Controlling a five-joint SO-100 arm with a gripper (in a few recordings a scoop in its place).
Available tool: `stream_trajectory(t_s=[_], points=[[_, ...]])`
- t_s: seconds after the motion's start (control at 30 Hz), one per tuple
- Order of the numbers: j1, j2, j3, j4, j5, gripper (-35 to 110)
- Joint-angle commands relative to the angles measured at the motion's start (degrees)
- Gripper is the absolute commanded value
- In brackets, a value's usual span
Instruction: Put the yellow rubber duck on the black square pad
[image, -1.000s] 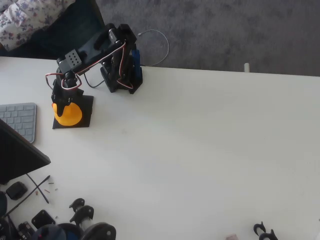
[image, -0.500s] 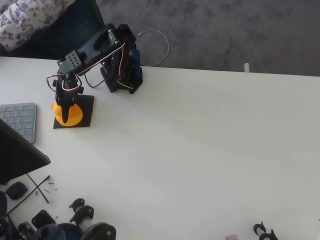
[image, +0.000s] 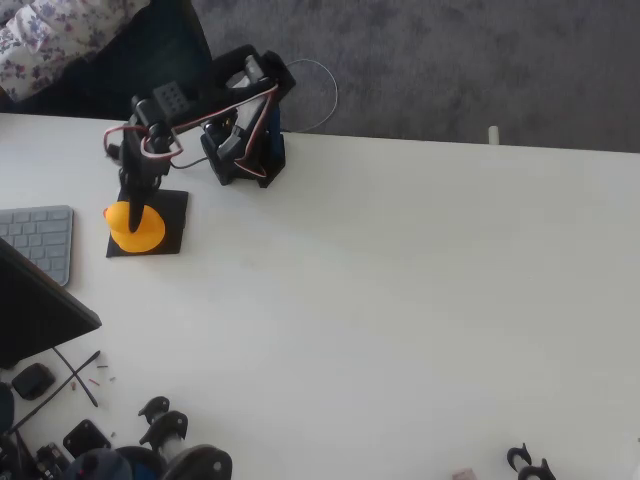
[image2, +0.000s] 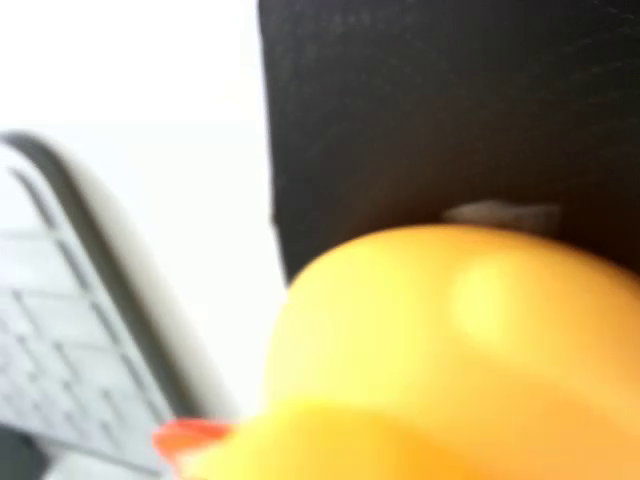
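Note:
The yellow rubber duck (image: 133, 228) sits on the left half of the black square pad (image: 168, 222), near the table's left side in the overhead view. My gripper (image: 137, 205) points down from the black arm, its tip overlapping the duck's far side; its jaws merge into one dark shape, so their state does not show. In the wrist view the duck (image2: 450, 350) is close and blurred, its orange beak (image2: 190, 436) at lower left, with the pad (image2: 450, 120) behind it and a pale mark (image2: 500, 214) just above the duck.
A grey keyboard (image: 40, 240) lies left of the pad, with a dark laptop edge (image: 40, 315) in front of it. The arm's base (image: 245, 150) stands at the table's far edge. Small black parts (image: 160, 440) are scattered at the front left. The white table (image: 400, 300) stretches to the right.
The arm's upper links have swung back and up, and the gripper has lifted slightly over the duck. The duck has stayed on the pad.

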Motion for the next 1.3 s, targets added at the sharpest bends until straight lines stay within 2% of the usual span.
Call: stream_trajectory(t_s=[0.0, 0.1, 0.23, 0.73, 0.93, 1.27], points=[[0.9, 9.2, -0.5, 7.2, -0.4, 38], [0.9, 16.2, -0.5, 10.8, 0.5, 38], [-0.2, 22.0, -0.8, 10.7, 5.9, 38], [-35.5, 23.0, -5.4, 10.0, 19.7, 38], [-46.3, 22.2, -4.4, 0.0, 29.6, 38], [-52.3, 22.2, 2.4, -10.3, 52.8, 38]])
